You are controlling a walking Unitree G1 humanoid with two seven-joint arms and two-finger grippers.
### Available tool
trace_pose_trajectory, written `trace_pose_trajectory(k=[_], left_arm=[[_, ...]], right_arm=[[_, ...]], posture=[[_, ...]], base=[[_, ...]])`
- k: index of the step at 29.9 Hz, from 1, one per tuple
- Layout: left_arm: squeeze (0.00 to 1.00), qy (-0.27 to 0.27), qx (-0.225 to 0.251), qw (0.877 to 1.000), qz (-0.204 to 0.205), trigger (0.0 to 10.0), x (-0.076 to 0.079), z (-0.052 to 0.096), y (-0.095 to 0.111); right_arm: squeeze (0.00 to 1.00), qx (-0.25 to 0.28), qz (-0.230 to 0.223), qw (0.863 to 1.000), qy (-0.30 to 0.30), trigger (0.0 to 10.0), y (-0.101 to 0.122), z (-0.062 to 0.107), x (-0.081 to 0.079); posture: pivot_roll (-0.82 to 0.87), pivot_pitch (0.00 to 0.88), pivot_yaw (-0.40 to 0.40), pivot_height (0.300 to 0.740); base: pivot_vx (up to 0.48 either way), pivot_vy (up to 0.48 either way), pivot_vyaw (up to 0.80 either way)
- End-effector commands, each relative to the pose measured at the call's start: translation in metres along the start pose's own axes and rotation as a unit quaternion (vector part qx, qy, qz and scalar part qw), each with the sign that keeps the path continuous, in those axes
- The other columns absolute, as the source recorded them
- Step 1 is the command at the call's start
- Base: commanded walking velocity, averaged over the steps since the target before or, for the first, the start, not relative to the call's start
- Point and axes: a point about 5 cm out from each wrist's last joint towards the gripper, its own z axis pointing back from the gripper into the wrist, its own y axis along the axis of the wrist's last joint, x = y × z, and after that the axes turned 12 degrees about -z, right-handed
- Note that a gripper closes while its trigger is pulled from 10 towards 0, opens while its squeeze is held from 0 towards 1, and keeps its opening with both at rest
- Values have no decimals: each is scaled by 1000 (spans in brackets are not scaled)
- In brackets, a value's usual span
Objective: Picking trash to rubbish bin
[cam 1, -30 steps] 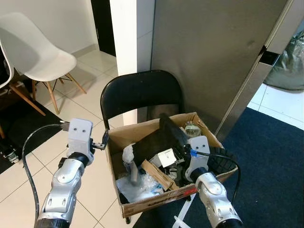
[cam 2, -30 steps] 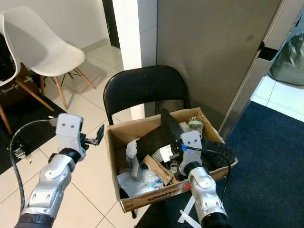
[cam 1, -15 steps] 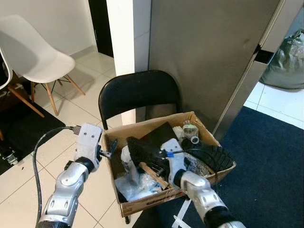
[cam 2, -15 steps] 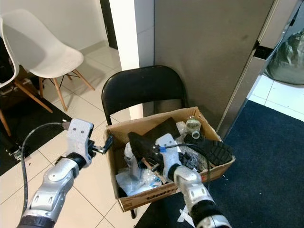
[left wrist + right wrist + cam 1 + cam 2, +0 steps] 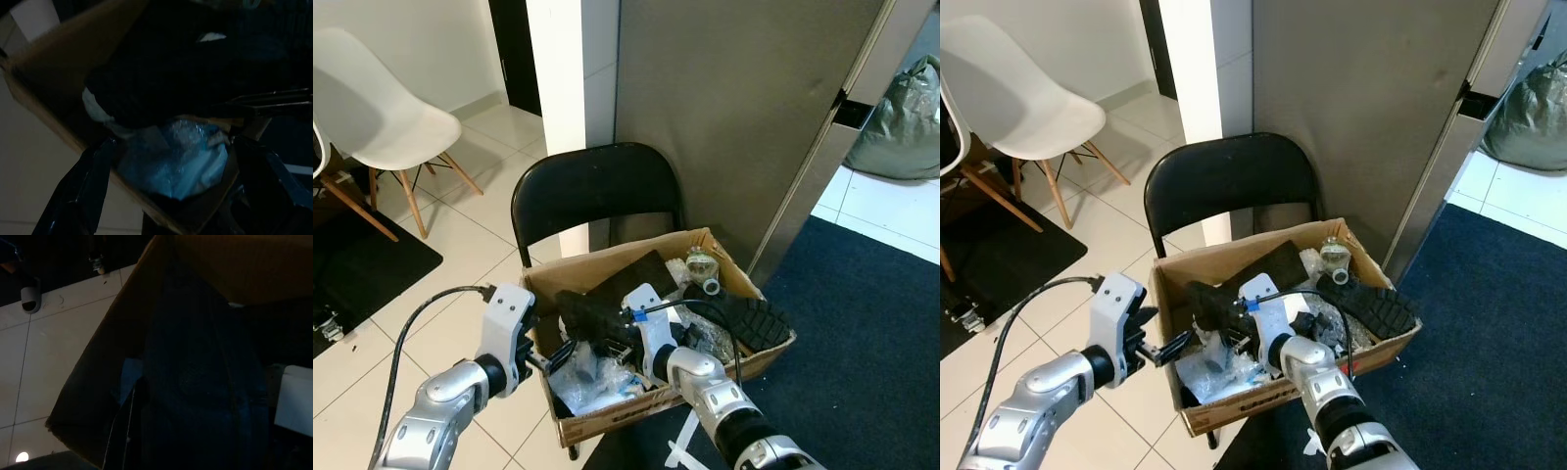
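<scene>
Left wrist view: crumpled plastic [image 5: 181, 154] between parted fingers [image 5: 85, 188].

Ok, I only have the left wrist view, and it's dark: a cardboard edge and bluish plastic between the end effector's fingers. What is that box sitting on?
Observer: The cardboard box rests on the seat of a black folding chair.
Reviewer: And where is the other arm?
Observer: The right end effector reaches into the box from the front, against a black item near the left wall.
Reviewer: Anything else in there?
Observer: A black shoe with a treaded sole lies along the box's right side.
</scene>
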Motion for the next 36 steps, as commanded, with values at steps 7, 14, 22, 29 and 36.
trace_pose_trajectory(k=[7, 14, 22, 29, 36], left_arm=[[0, -6, -16, 1000, -9, 10000, -1, 5, 1], [0, -2, -24, 1000, -11, 10000, -2, 3, 1], [0, 41, -9, 999, -13, 10000, -11, 1, 6], [0, 240, 55, 969, 8, 10000, -50, 1, 25], [0, 291, 74, 954, 6, 10000, -54, 5, 30]], right_arm=[[733, -2, -27, 1000, 13, 10000, 2, -5, -4], [0, 87, -41, 994, -44, 10000, 22, -2, 7], [0, 302, -129, 926, -189, 10000, 79, 32, 52], [0, 360, -137, 890, -245, 10000, 85, 60, 71], [0, 361, -67, 893, -261, 10000, 73, 74, 66]], posture=[[39, 125, 7, 740], [37, 121, 10, 740], [35, 97, 16, 740], [25, 84, 10, 740], [5, 71, 4, 740]], base=[[0, 0, 0], [0, 0, 0], [0, 0, 0], [0, 0, 0], [0, 0, 0]])
